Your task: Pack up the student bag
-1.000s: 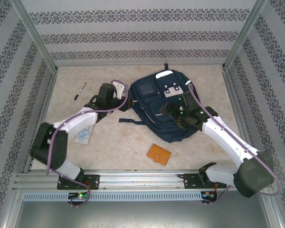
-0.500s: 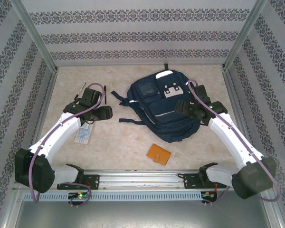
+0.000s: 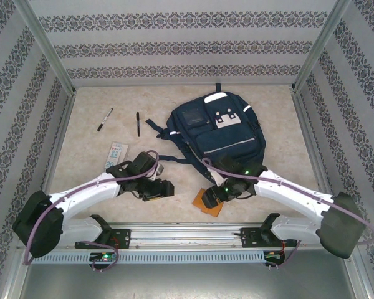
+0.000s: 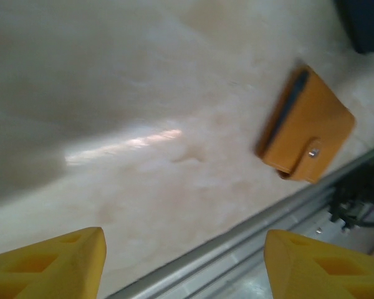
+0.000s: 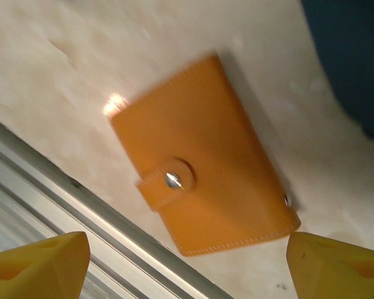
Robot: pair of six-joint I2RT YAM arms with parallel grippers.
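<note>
Top external: navy student bag (image 3: 206,142) w/ white-grey patches — left pincer (image 4: 186,265) & right pincer (image 5: 187,265) both released.

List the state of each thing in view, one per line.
student bag: lying flat, front up
orange wallet: snapped shut, on the table
two pens: lying apart on the table
left gripper: open, empty
right gripper: open, empty, above the wallet
</note>
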